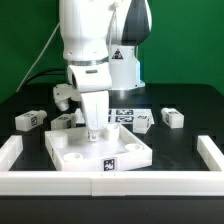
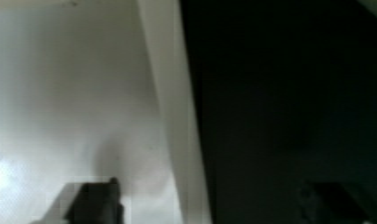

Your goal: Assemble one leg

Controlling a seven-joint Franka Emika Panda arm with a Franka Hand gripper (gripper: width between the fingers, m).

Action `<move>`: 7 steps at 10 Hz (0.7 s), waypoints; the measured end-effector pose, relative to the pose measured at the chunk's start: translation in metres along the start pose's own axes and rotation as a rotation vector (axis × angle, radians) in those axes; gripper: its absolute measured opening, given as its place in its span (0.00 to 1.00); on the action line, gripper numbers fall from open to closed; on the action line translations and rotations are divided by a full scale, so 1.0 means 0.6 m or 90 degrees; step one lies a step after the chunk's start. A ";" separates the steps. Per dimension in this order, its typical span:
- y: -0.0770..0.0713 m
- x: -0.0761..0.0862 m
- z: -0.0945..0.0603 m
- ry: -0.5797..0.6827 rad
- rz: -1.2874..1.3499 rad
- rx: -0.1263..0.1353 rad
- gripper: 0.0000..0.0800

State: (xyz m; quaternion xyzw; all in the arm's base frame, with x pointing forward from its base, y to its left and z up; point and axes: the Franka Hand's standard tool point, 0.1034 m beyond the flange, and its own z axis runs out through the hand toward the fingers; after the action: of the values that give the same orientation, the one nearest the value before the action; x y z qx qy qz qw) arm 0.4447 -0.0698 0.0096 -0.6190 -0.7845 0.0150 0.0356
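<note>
Exterior view: a black table (image 1: 190, 104) is fenced by a low white raised border (image 1: 211, 151) along the view's left, right and front edges. Bare dark surface shows on both sides of the middle. A large flat white square piece with corner holes (image 1: 128, 152) lies at the centre. The white arm's two-finger gripper (image 1: 95, 130) points straight down at the far edge of the square piece.

Behind the square piece lie four legs in a loose row. Each is a small white plastic oblong block with a black-and-white square tag. One leg (image 1: 28, 119) and a second (image 1: 65, 121) sit toward the view's left. A third (image 1: 145, 120) and a fourth (image 1: 172, 117) sit toward its right. All four are apart from the gripper. The marker board (image 1: 125, 112) lies flat behind the gripper.

Wrist view, blurred: the pale square piece (image 2: 60, 90) meets the dark table (image 2: 291, 100) along one straight edge. The two dark fingers (image 2: 92, 200) are spread wide, one over the white and one over the black.
</note>
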 end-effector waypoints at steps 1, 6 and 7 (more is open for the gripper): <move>0.000 0.000 0.000 0.000 0.000 0.000 0.49; 0.002 -0.002 -0.001 -0.001 0.002 -0.004 0.08; 0.002 -0.002 -0.001 -0.001 0.002 -0.004 0.08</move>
State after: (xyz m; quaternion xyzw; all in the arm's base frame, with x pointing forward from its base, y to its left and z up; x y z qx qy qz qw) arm 0.4460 -0.0707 0.0100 -0.6201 -0.7837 0.0132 0.0328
